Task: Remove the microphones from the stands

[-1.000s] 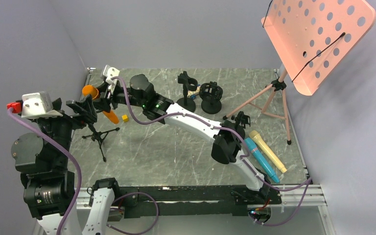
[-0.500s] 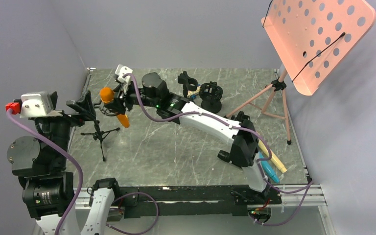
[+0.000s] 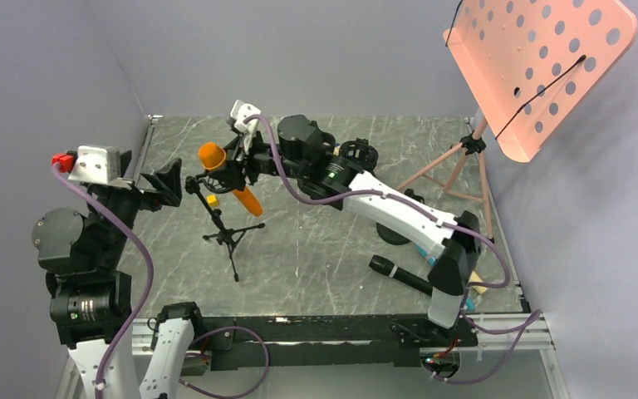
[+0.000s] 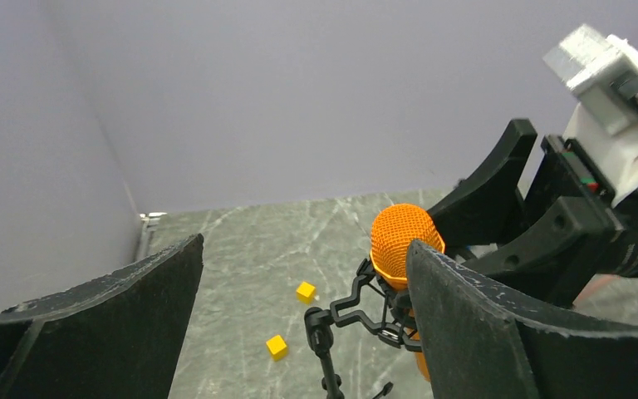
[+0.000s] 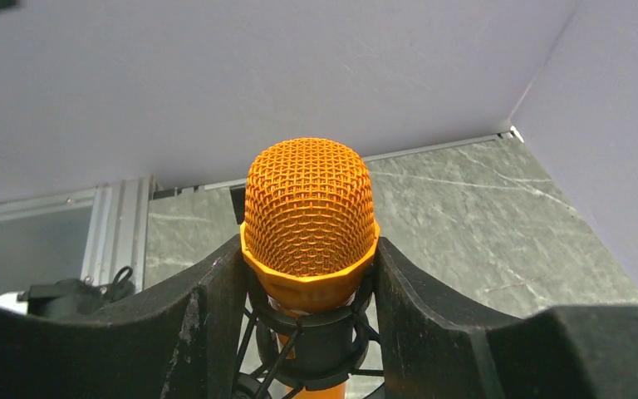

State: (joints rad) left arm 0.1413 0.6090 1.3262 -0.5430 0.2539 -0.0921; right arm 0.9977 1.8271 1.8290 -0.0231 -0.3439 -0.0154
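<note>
The orange microphone (image 3: 213,156) sits in the black shock-mount clip of a small tripod stand (image 3: 227,236), which leans over the left middle of the table. My right gripper (image 3: 231,172) is shut on the microphone at the clip. In the right wrist view the mesh head (image 5: 310,206) rises between my fingers (image 5: 209,309), with the clip (image 5: 326,342) just below it. My left gripper (image 3: 170,181) is open and empty, left of the stand and apart from it. In the left wrist view the microphone (image 4: 402,239) and clip arm (image 4: 357,306) lie ahead, beside the right finger.
Two yellow cubes (image 4: 305,291) (image 4: 277,346) lie on the table by the stand. A black microphone (image 3: 402,276) lies at front right. Other black holders (image 3: 357,160) stand at the back. A pink music stand (image 3: 540,66) on a tripod fills the right rear.
My right gripper has carried the microphone, with the stand still attached, rightward toward the table's middle. My left gripper still stands open.
</note>
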